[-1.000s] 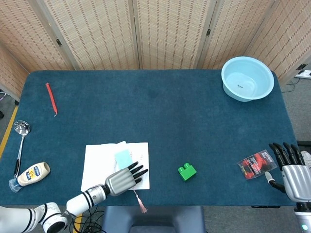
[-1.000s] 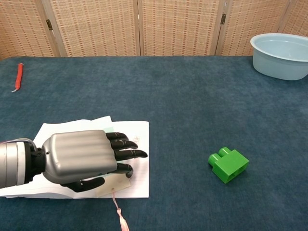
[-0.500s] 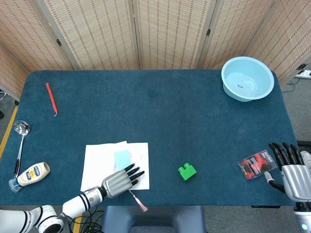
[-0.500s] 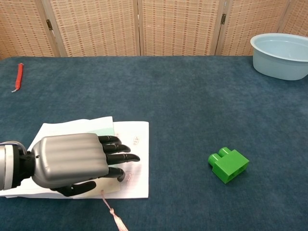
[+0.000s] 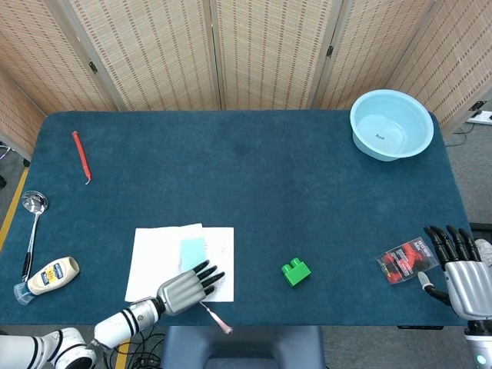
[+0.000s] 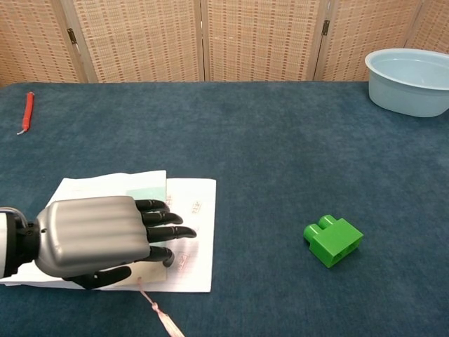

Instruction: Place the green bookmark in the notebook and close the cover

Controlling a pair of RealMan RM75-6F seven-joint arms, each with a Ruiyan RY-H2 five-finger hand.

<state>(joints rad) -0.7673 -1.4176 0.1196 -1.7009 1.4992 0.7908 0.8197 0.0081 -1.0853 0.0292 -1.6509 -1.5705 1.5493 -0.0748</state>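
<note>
Since the earlier frame our left hand point(image 6: 95, 240) has slid back, fingers spread flat, gripping nothing, on the open notebook point(image 6: 189, 232) holding the green bookmark point(image 5: 192, 250); next, close the cover.

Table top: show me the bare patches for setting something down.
Widest bare table: between red pen and basin. Smaller gap between green block and packet. Crowded near-left: notebook, left hand, ladle, bottle.
</note>
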